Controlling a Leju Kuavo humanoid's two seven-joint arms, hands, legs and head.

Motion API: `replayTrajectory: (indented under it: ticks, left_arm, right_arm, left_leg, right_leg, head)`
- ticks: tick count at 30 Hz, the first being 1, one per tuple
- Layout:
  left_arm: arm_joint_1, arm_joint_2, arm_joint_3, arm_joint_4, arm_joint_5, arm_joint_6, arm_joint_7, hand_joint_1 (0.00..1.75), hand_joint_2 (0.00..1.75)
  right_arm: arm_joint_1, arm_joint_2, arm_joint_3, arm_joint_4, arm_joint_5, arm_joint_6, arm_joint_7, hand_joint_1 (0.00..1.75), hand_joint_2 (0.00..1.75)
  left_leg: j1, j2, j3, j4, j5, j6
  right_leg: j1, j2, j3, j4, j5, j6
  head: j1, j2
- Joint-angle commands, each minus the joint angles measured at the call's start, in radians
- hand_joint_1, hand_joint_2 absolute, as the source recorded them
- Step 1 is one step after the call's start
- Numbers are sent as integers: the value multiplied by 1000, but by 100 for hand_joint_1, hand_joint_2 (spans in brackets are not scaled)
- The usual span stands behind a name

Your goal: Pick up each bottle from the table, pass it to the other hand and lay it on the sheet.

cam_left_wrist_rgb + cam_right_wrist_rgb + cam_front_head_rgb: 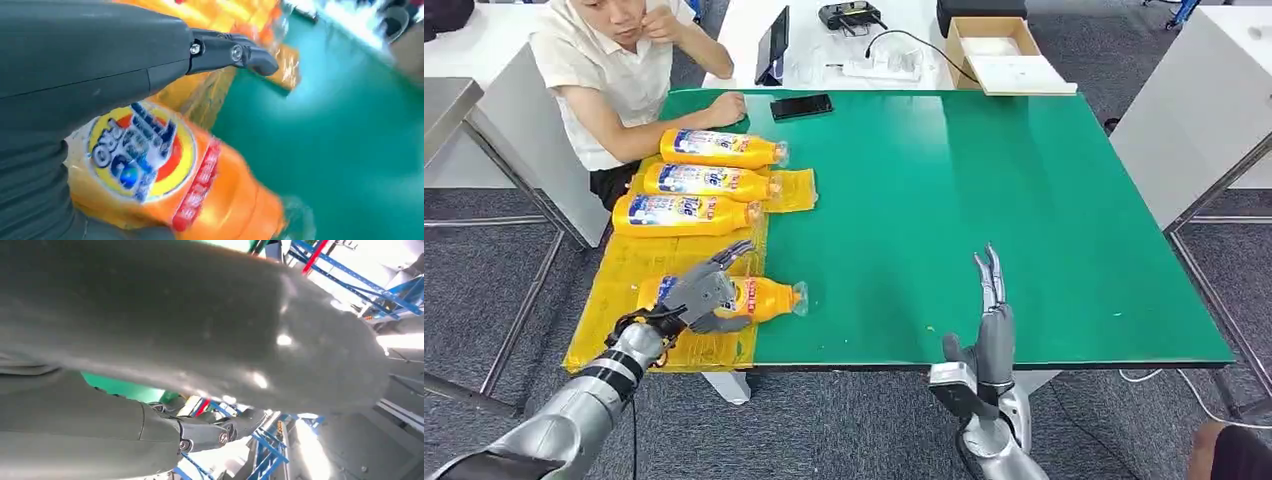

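Note:
Three orange detergent bottles [707, 182] lie side by side on the yellow sheet [639, 262] at the left of the green table [984, 180]. A fourth orange bottle [764, 298] [165, 180] lies nearer me on the sheet's right edge, cap pointing right. My left hand [699, 295] [90, 60] hovers over its labelled end; its fingers [235, 52] are stretched out above the bottle rather than wrapped around it. My right hand [989, 320] [175, 315] stands at the table's front edge, fingers straight and pointing up, holding nothing.
A person [614, 70] sits at the far left corner with one hand resting on the table. A black phone [801, 106] lies at the far edge. Behind it on a white table are a tablet [773, 45] and a cardboard box [994, 50].

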Motion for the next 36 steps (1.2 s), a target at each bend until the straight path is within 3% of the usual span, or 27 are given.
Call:
replayTrajectory:
  ticks: [1, 10, 15, 22, 30, 36]
  left_arm:
    - [109, -41, 89, -252, 20, 172, 47, 0, 175]
    - [113, -41, 92, -257, 22, 182, 47, 0, 175]
    - [156, -72, 118, -378, 50, 317, 20, 0, 175]
    - [195, -85, 134, -508, 105, 355, 18, 0, 175]
    - [243, -103, 118, -615, 229, 272, 14, 0, 175]
    - [392, -174, 100, -849, 563, 155, 59, 0, 175]
  right_arm:
    - [9, 9, -22, 26, 19, -12, -32, 0, 0]
    - [5, 14, -24, 29, 24, -10, -32, 0, 0]
    - [6, 41, -44, 35, 59, 11, -32, 0, 0]
    - [9, 56, -55, 45, 75, 19, -32, 0, 0]
    - [30, 56, -71, 13, 48, 34, -32, 0, 0]
    - [118, 119, -177, -253, -129, 155, -32, 0, 0]
  left_leg:
    - [1, 1, -1, 0, -1, -1]
    - [2, 3, 2, 0, -3, -3]
    - [1, 2, -3, 0, -1, -1]
    - [1, 2, -2, 0, -2, -2]
    - [1, 1, -2, 0, -2, -2]
    - [0, 2, -4, 1, -3, -2]
  right_leg:
    - [1, 0, -1, 0, -1, -1]
    - [3, 0, 2, -1, -3, -4]
    - [1, 0, -3, 0, -1, -2]
    - [2, 0, -2, -1, -1, -2]
    - [2, 0, -2, 0, -2, -2]
    - [1, 0, -4, 1, -3, -2]
  head:
    - [0, 0]
    - [0, 0]
    - [0, 0]
    - [0, 0]
    - [0, 0]
    - [0, 0]
